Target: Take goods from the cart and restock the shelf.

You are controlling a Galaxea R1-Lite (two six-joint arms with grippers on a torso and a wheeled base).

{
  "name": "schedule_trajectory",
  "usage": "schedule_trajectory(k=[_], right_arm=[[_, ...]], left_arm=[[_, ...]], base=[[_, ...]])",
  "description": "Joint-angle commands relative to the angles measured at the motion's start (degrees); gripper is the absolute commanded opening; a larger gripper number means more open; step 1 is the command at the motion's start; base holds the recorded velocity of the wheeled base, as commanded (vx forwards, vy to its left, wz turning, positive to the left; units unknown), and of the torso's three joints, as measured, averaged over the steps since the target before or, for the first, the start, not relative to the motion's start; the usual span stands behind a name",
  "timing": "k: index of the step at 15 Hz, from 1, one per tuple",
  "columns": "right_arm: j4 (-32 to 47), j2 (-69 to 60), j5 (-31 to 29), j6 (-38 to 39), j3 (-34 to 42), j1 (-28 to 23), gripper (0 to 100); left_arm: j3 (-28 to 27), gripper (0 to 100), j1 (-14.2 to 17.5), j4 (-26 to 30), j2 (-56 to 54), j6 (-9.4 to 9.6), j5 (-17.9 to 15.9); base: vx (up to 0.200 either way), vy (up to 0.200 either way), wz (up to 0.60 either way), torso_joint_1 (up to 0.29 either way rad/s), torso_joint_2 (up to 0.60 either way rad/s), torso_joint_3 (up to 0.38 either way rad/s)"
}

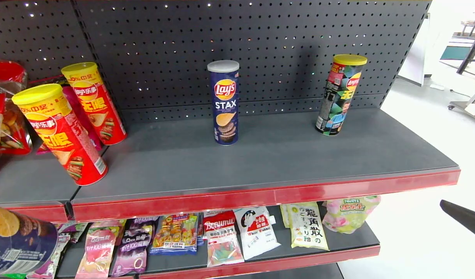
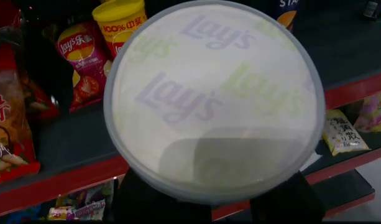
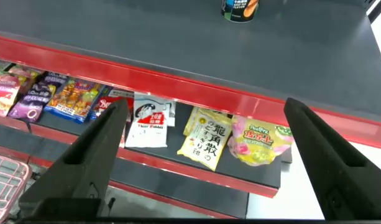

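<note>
Claw check: one loaded, one wide

The left claw (image 2: 222, 202) clamps a blue chip can (image 1: 16, 240), lid facing its camera, low before the upper shelf (image 1: 299, 155). The right claw (image 3: 206, 109) gapes wide before the snack bags (image 3: 206, 140) below.

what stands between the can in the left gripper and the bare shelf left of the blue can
Nothing visible stands on that bare stretch. The held can sits below the shelf's red front edge, so that lip lies in its path; the front red can stands close on the left side.
</note>
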Motion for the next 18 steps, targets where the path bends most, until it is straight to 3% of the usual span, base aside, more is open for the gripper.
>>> schedule_trajectory(k=[1, 12, 16, 17, 18], right_arm=[[0.0, 1.6, 0.1, -0.3, -0.7, 0.3, 100], [-0.3, 2.6, 0.1, -1.5, -0.6, 1.6, 100], [-0.3, 8.9, 0.9, -3.8, -5.9, 10.4, 100], [-0.3, 8.9, 0.9, -3.8, -5.9, 10.4, 100], [-0.6, 16.5, 4.9, -3.7, -9.7, 12.8, 100]], left_arm=[[0.0, 0, 0.0, -0.1, 0.6, 0.01, 0.0], [0.5, 0, 0.0, -0.1, 0.0, 0.36, -0.1], [2.7, 0, -0.3, -0.1, -2.9, 0.89, -0.5], [2.7, 0, -0.3, -0.1, -2.9, 0.89, -0.5], [3.5, 0, -1.2, 0.0, -4.9, 0.89, -1.6]], base=[[0.000, 0.000, 0.00, 0.000, 0.00, 0.000], [0.000, 0.164, 0.00, 0.002, 0.00, 0.001], [0.000, 0.000, 0.00, 0.000, 0.00, 0.000], [0.000, 0.000, 0.00, 0.000, 0.00, 0.000], [0.000, 0.000, 0.00, 0.000, 0.00, 0.000]])
